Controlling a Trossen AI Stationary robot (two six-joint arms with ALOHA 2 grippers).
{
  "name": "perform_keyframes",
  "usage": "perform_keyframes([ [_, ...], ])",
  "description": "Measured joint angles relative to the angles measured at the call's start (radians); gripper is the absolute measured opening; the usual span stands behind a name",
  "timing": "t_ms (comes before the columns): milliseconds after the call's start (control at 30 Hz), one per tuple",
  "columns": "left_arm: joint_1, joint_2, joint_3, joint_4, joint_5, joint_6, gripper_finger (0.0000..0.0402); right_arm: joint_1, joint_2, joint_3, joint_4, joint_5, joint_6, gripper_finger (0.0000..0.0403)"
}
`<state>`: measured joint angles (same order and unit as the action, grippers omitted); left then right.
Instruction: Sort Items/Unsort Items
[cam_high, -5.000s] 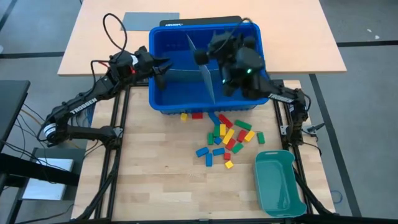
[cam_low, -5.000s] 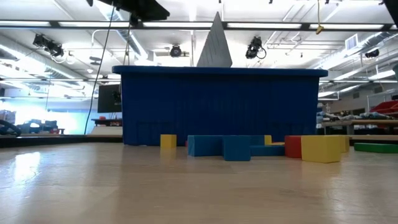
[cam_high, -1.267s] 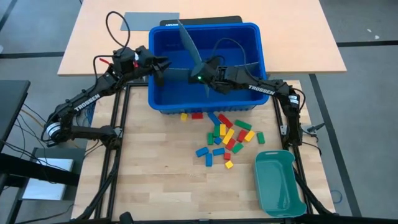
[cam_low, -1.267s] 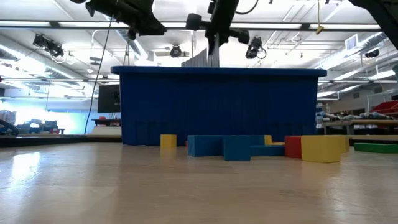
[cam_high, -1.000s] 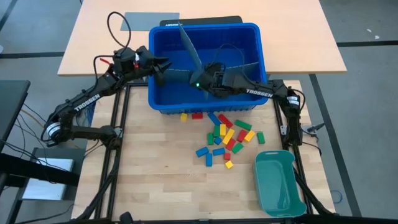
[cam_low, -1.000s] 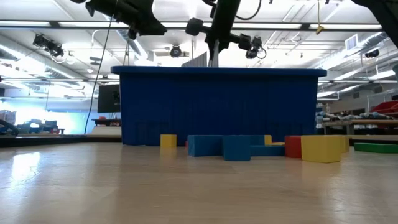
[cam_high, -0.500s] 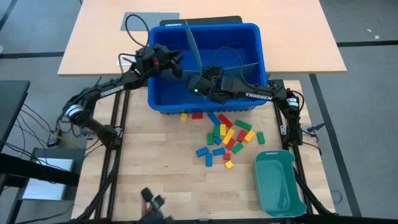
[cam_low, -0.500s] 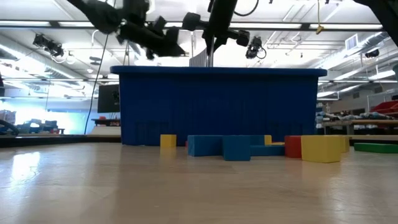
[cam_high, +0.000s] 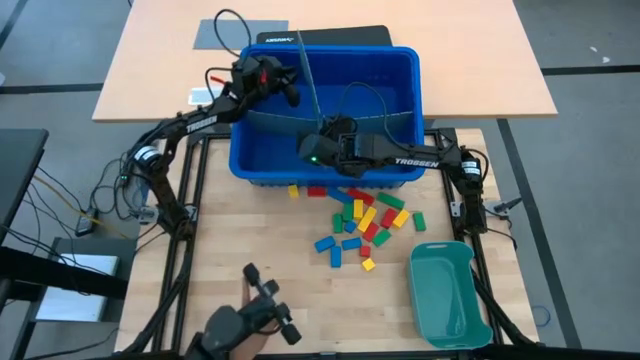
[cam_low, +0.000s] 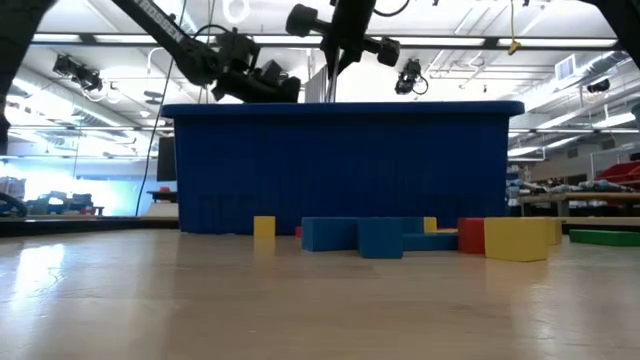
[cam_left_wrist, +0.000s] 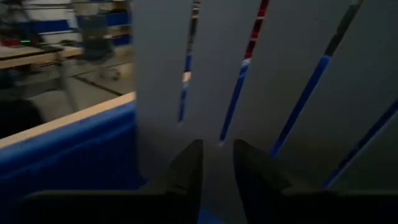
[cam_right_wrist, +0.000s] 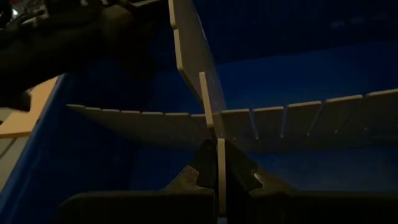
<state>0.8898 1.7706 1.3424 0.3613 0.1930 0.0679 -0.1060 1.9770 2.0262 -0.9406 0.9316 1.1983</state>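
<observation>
The left arm reaches from the frame's left up to the upper middle, its gripper (cam_high: 287, 88) with fingers (cam_left_wrist: 186, 171) narrowly parted in front of a grey divider. The right arm stretches leftward from the right side to centre, its gripper (cam_high: 312, 152) clamped on a thin sheet edge.

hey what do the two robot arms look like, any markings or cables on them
Both arms are dark with white TROSSEN lettering. The left arm carries a looping black cable and a red patch near its gripper. The right arm has a small green light near its gripper.

Blue bin (cam_high: 400, 60) with grey dividers (cam_high: 306, 75) at table's (cam_high: 250, 240) back; teal tray (cam_high: 447, 295) at front right corner.
</observation>
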Motion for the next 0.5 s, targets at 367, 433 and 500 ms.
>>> perform_keyframes([
  [367,0.001,0.128,0.172,-0.081,0.107,0.008,0.0005,0.033,0.000,0.000,0.000,0.022,0.008,0.0000],
  [433,0.001,0.133,0.181,-0.083,0.112,0.018,0.0006,0.039,0.000,0.000,0.000,0.025,0.005,0.0000],
  [500,0.000,0.134,0.184,-0.084,0.115,0.040,0.0006,0.042,-0.001,0.000,0.001,0.025,0.003,0.0000],
])
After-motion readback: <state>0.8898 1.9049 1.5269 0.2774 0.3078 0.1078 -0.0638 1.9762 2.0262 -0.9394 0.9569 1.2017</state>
